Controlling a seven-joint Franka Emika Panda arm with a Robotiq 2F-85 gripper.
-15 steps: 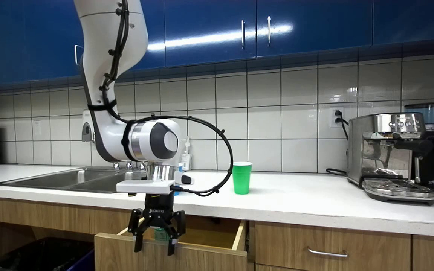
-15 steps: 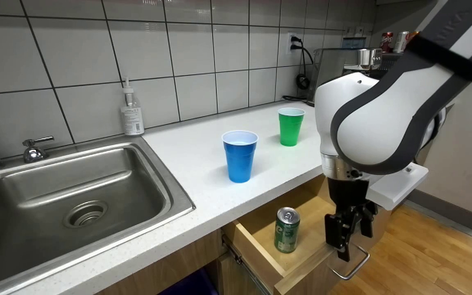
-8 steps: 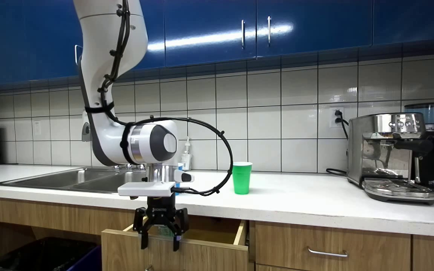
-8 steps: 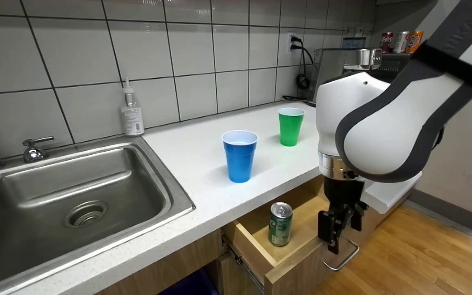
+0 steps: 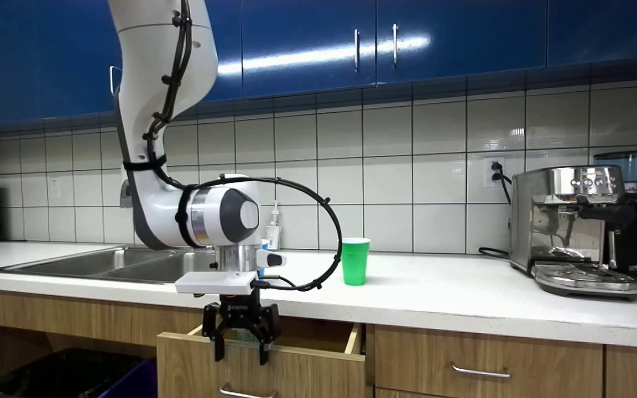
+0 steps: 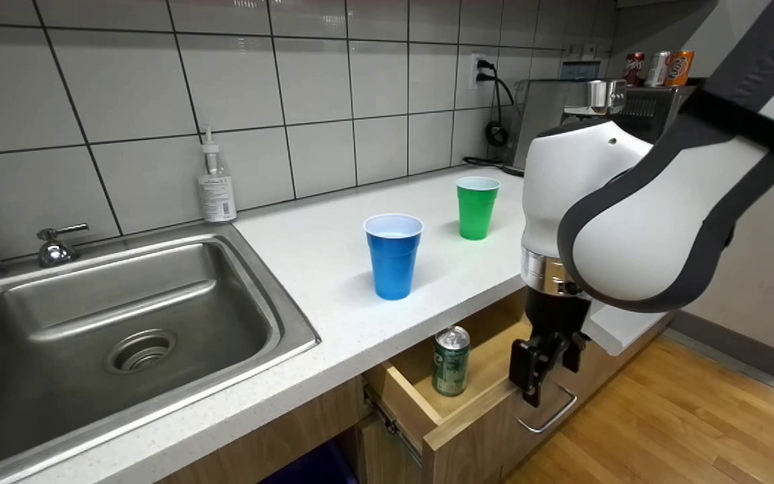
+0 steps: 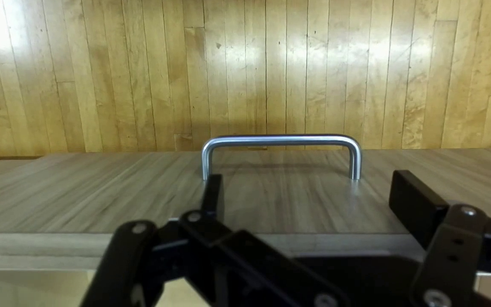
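Observation:
My gripper is open with nothing between its fingers. It points down at the wooden drawer front, at the outer side of its top edge; contact cannot be told for sure. The drawer is partly open. Its metal handle lies just beyond the fingertips in the wrist view and shows below the gripper in an exterior view. A green can stands upright inside the drawer, behind the front panel. In an exterior view the can is mostly hidden behind the gripper.
A blue cup and a green cup stand on the white counter above the drawer. A sink and a pump bottle are beside them. A coffee machine stands on the counter. A bin is under the counter.
The drawer has slid inward toward the cabinet, carrying the can with it. My open gripper has moved the same way along with the drawer front. The cups have not moved.

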